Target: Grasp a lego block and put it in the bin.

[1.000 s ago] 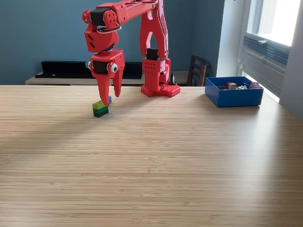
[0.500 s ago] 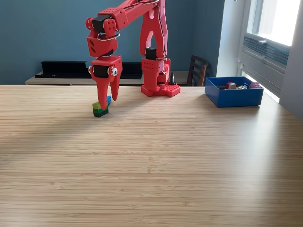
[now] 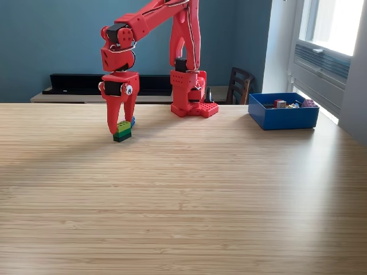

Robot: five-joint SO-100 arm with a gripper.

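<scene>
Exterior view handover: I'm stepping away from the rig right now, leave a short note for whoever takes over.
Gripper: open, pointing down, fingers straddling the green lego stack; nothing gripped yet.
Stack sits on the table, with a blue block just behind it.
Bin: at the exterior view's right, already holding several pieces.
Done: approach.
Left: close on the stack, lift, carry to the bin, release.

wooden table (image 3: pixel 189 195) | black tray (image 3: pixel 74 83) on sideboard | dark chair (image 3: pixel 238 86) behind table | window (image 3: pixel 335 23)
</scene>
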